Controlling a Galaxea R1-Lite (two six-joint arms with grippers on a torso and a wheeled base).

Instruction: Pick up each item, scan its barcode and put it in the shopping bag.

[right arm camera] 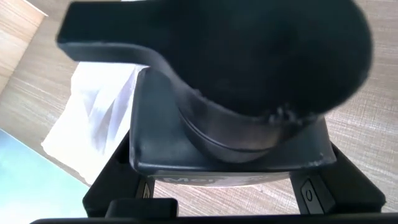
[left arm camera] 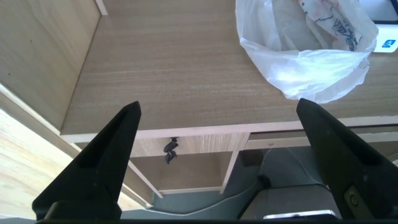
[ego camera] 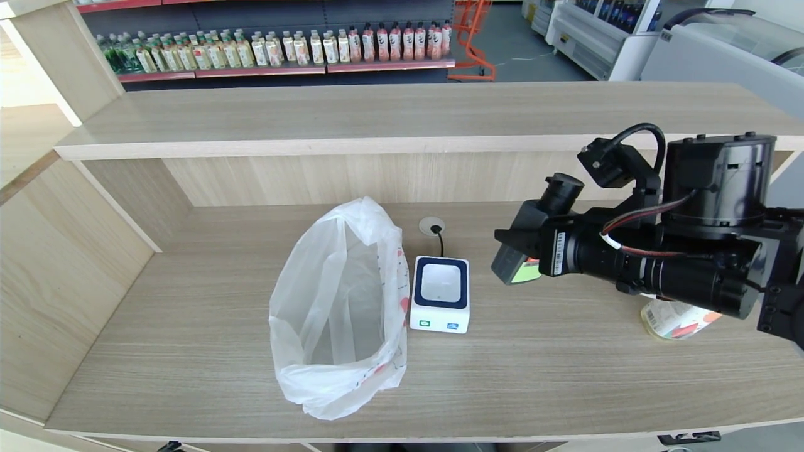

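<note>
One wooden counter [ego camera: 565,376] is carrying everything. The white shopping bag [ego camera: 339,307] is standing open near its middle. The right gripper [ego camera: 521,254] is clamping a dark bottle [ego camera: 510,267] above the counter, right of the bag. The left gripper [left arm camera: 219,109] is hanging over the counter's near edge, fingers spread wide and holding nothing. The white scanner [ego camera: 440,302] is sitting just beside the bag. A labelled container [ego camera: 675,319] is standing under the right arm.

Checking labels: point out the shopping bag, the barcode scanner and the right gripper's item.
shopping bag [ego camera: 301,295], head view, its white side wall.
barcode scanner [ego camera: 439,282], head view, middle of its top window.
held item [ego camera: 510,263], head view, its dark face.
</note>
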